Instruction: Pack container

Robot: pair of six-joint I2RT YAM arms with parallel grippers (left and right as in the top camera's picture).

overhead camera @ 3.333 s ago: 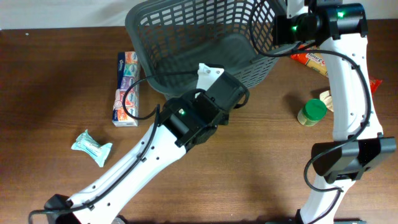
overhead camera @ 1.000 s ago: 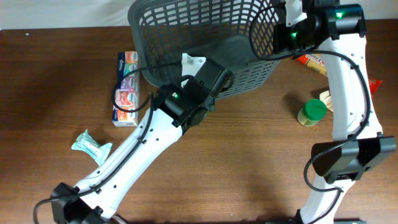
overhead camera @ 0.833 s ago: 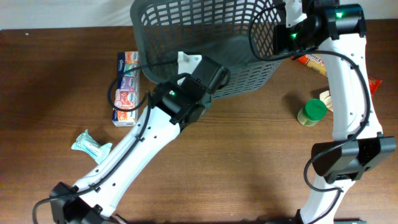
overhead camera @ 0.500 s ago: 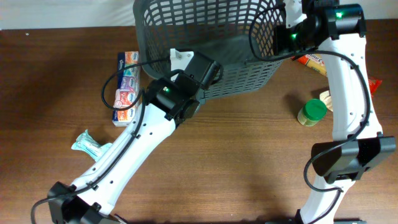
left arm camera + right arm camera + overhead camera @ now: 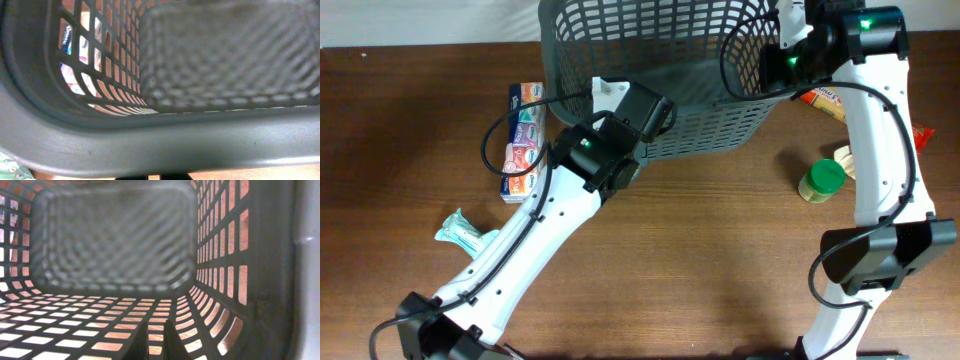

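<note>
Container (image 5: 710, 135), clamped by left gripper (image 5: 607, 92) and right gripper (image 5: 786, 22), has turned and shifted rearward.

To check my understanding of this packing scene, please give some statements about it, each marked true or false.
1. The container is empty inside. True.
2. The green-lidded jar lies in the container. False: it stands on the table, outside it.
3. The left claw is shut on the container's rim. True.
4. The colourful box rests on the teal packet. False: they lie apart on the table.
5. The right claw hangs free above the table. False: it grips the container's wall.
</note>
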